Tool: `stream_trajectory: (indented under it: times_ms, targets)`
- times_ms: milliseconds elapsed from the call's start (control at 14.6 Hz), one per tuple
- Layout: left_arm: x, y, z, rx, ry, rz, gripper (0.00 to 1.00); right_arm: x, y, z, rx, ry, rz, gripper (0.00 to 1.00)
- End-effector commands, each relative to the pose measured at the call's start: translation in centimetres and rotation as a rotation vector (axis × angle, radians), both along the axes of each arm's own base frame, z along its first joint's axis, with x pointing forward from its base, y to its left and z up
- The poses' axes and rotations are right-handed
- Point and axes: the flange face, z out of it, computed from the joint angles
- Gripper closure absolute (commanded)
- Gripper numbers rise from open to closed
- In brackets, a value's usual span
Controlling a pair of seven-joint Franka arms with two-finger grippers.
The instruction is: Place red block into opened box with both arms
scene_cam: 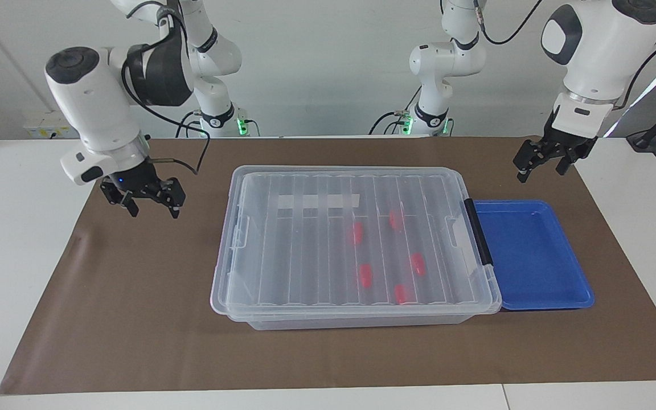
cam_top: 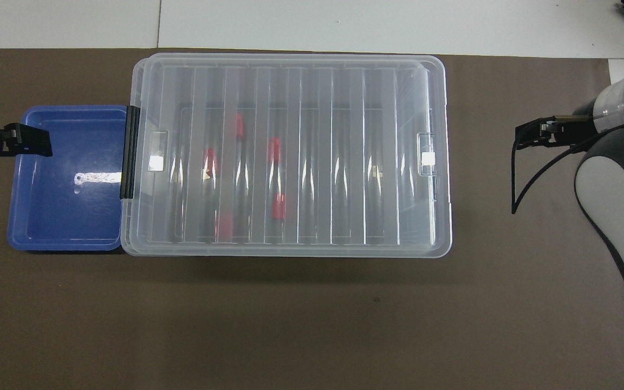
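The box (scene_cam: 356, 322) (cam_top: 442, 162) lies in the middle of the brown mat, its ribbed clear lid (scene_cam: 299, 250) lying flat on top. Several red blocks show through the lid, one of them a red block (scene_cam: 356, 233) (cam_top: 274, 149) near the middle. A black clip handle (scene_cam: 479, 233) (cam_top: 129, 153) sits at the box's end toward the left arm. My right gripper (scene_cam: 154, 206) (cam_top: 528, 135) hangs open and empty over the mat, apart from the box's other end. My left gripper (scene_cam: 540, 171) (cam_top: 30, 142) waits open and empty, raised over the blue tray's outer edge.
A flat blue tray (scene_cam: 533, 256) (cam_top: 63, 206) lies against the box's clip end and holds nothing. My two white arms with green-lit bases (scene_cam: 430, 119) stand at the robots' edge of the table. Bare brown mat (cam_top: 312, 325) stretches on the robots' side of the box.
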Motion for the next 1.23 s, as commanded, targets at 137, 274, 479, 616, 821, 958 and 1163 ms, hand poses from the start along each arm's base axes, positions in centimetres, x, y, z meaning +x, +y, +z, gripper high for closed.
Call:
stream_trajectory:
  times_ms: [137, 274, 479, 616, 821, 958, 1163]
  targets:
    - [0.1, 0.3, 0.5, -0.015, -0.015, -0.014, 0.00, -4.8, -1.4, 4.8, -0.013, 0.078, -0.083, 0.00]
    - [0.0, 0.2, 0.3, -0.016, -0.014, -0.013, 0.00, -5.7, -3.0, 4.7, 0.000, 0.105, -0.109, 0.00]
    - [-0.1, -0.1, 0.2, -0.051, -0.001, -0.007, 0.00, -5.7, -3.1, 4.7, 0.008, 0.104, -0.105, 0.00]
    - [-0.2, -0.2, 0.1, -0.052, 0.006, -0.008, 0.00, -5.6, -2.8, 4.8, 0.008, 0.098, -0.097, 0.00]
    - [-0.3, -0.4, 0.1, -0.079, 0.008, -0.003, 0.00, -5.7, -2.7, 4.5, 0.004, 0.104, -0.007, 0.00]
    - [-0.3, -0.5, 0.1, -0.079, 0.011, -0.004, 0.00, -5.7, -2.7, 4.4, 0.006, 0.106, -0.005, 0.00]
    - [-0.4, -0.6, 0.1, -0.079, 0.011, -0.006, 0.00, -5.7, -2.8, 4.6, 0.007, 0.103, -0.005, 0.00]
